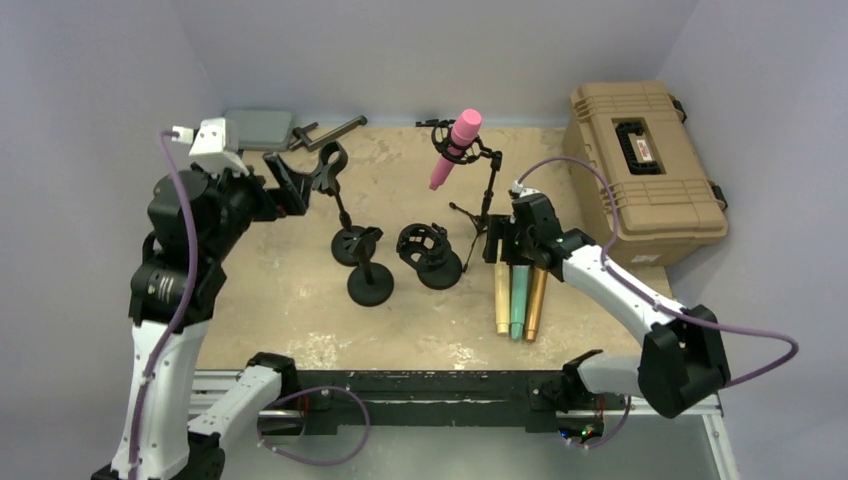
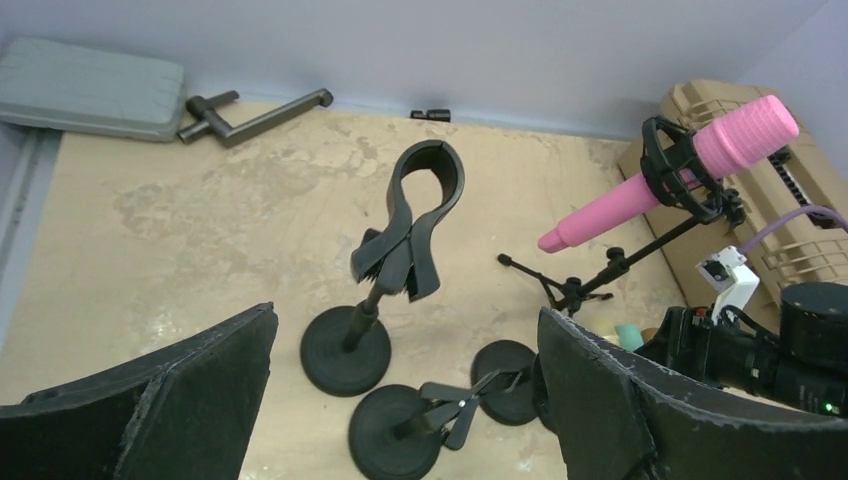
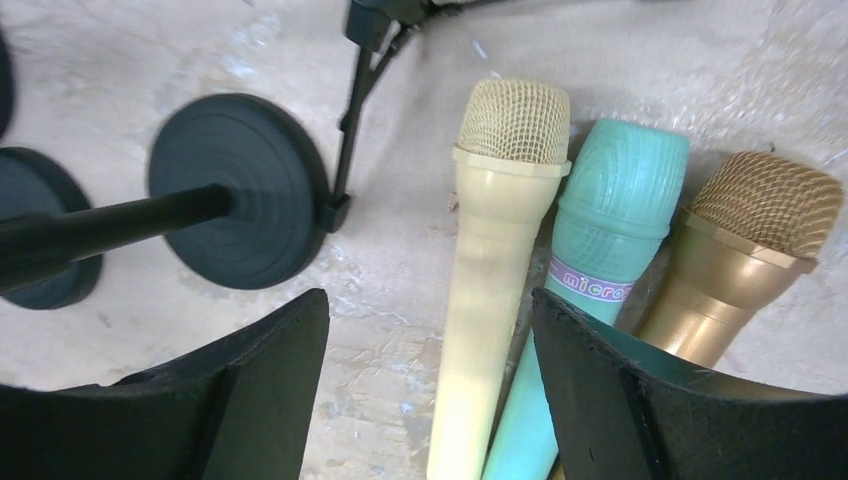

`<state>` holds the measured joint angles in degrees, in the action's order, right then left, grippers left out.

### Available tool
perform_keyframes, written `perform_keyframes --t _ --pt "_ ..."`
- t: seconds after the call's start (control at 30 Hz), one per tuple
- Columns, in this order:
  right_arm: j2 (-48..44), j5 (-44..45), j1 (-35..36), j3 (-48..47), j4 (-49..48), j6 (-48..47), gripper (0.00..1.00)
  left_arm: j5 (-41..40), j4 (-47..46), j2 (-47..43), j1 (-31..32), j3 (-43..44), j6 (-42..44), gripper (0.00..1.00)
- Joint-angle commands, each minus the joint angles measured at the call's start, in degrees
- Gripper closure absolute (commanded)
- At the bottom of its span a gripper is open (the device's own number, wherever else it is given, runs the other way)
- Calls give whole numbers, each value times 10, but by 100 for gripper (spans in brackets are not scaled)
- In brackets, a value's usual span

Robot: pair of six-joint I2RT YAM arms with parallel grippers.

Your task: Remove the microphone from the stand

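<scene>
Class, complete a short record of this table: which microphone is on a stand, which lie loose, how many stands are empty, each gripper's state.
On stand: pink microphone, clipped in the tripod stand
Lying loose: cream microphone, teal microphone, gold microphone, side by side
Empty stands: three round-base stands
Left gripper: open, holding nothing
Right gripper: open, above the cream microphone

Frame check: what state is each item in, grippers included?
pink microphone: clipped in tripod stand, tilted
cream microphone: lying flat
teal microphone: lying flat, beside cream
gold microphone: lying flat, beside teal
round-base stands: all three empty
tan case: lid closed
left gripper: open, empty
right gripper: open, empty, over the flat microphones
</scene>
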<state>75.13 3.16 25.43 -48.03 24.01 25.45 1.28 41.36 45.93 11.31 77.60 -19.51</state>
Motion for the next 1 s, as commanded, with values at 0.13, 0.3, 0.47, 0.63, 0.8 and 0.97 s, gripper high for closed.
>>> perform_keyframes --t 0.13,0.3,0.47,0.63,0.8,0.97 --pt "-88 -21 -2 -46 10 -36 28 133 -8 146 -47 83 -60 9" --pt "-106 -28 -1 -37 20 -39 28 134 3 202 -49 107 13 26" --pt "-117 -30 -2 -31 19 -40 29 116 -7 229 -49 100 67 28" --pt "-118 -31 -2 -40 18 -42 30 103 -20 254 -49 93 77 38" --pt "-116 -30 -2 -46 22 -46 31 114 -38 266 -49 71 79 52" --pt "-119 -30 -1 -44 25 -47 31 117 -62 267 -48 13 79 62"
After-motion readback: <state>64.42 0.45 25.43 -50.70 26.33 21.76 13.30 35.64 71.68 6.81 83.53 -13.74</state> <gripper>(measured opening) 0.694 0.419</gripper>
